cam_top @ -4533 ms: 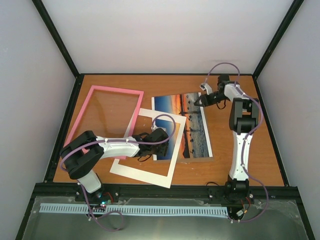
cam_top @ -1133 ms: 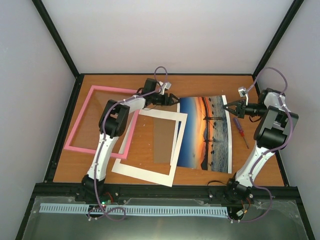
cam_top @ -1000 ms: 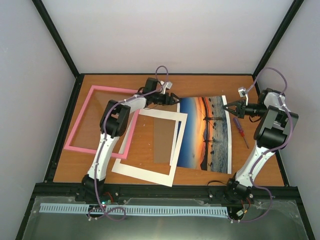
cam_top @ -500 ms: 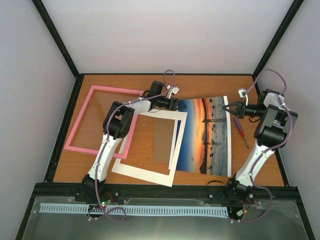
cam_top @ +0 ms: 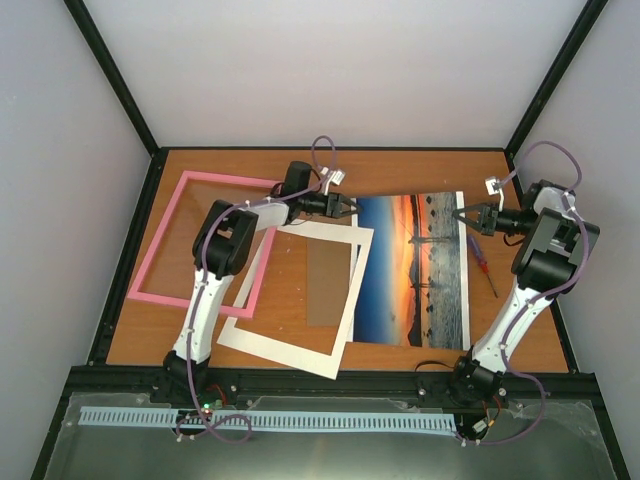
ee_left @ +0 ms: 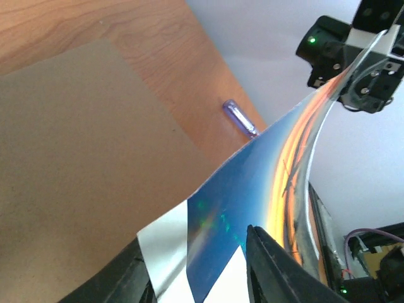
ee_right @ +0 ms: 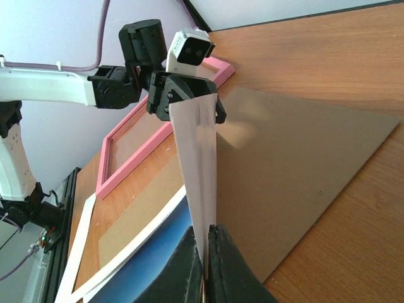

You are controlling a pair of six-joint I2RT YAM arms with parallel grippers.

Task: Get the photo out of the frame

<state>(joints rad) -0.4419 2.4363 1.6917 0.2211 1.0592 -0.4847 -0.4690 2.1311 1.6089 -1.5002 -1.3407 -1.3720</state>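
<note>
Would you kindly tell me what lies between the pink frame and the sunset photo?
The cream mat lies there, as the top view shows.

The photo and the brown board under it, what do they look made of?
The photo looks like thin glossy print paper: it bows without creasing and shows a sheen, with a white back. The board looks like matte brown hardboard or thick card, flat and dull; which, I cannot tell.

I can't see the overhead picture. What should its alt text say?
Two robot arms reach the far corners of a sunset photo: right gripper pinching one, left gripper open around the other. A pink frame and cream mat lie left of it.
</note>
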